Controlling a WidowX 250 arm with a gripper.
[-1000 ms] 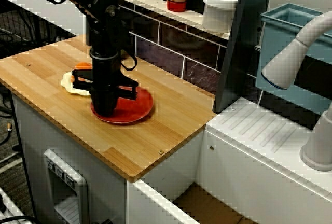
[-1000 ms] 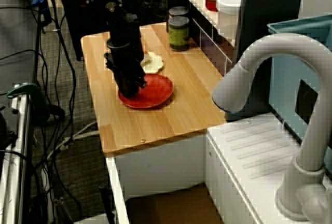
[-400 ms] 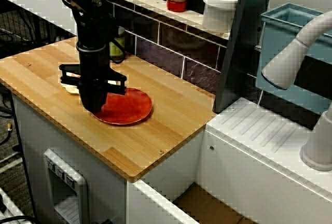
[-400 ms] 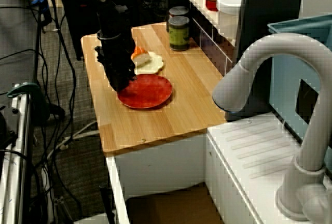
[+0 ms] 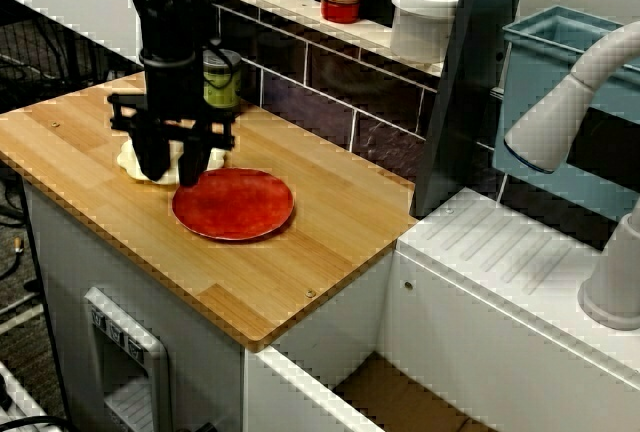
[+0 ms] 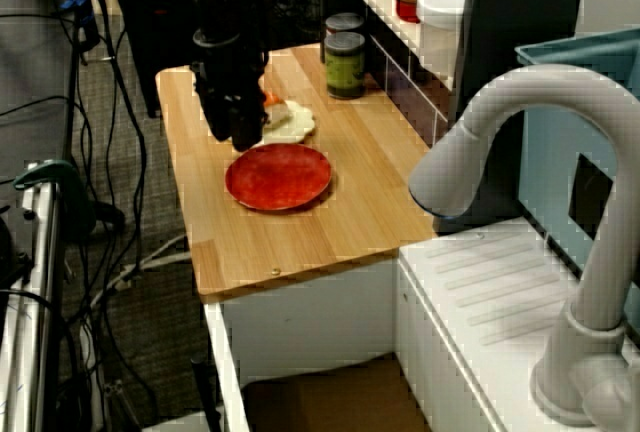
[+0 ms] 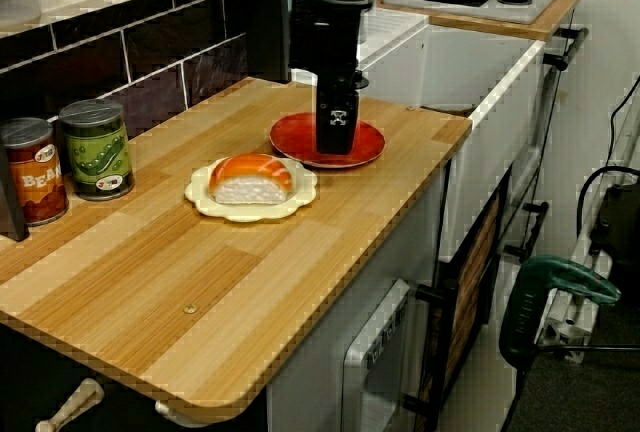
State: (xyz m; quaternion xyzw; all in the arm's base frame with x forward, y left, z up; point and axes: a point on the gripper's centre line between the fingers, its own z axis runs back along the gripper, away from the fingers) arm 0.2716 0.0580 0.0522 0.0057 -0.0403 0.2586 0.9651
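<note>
Your black pincer point(image 5: 170, 160) hangs pointing straight down, fingers spread with nothing between them, up over where the two plates sit side by side, touching neither. One salmon-topped rice sushi piece point(image 7: 250, 179) lies flat on the pale scalloped plate point(image 7: 205, 198), mid wooden surface point(image 5: 300, 252), so it's open from above. One round red plate point(image 5: 240, 207) sits beside it, bare. Two tins, a green-labelled tin point(image 7: 96, 150) and a red-labelled tin point(image 7: 30, 172), stand upright by the back edge, I'd guess parked out of the arm's way.

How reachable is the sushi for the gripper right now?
Probably yes. The gripper hangs open right by the sushi, which lies uncovered on its cream plate. The cans stand apart behind it, and nothing seems to lie on top of it or in the way.
</note>
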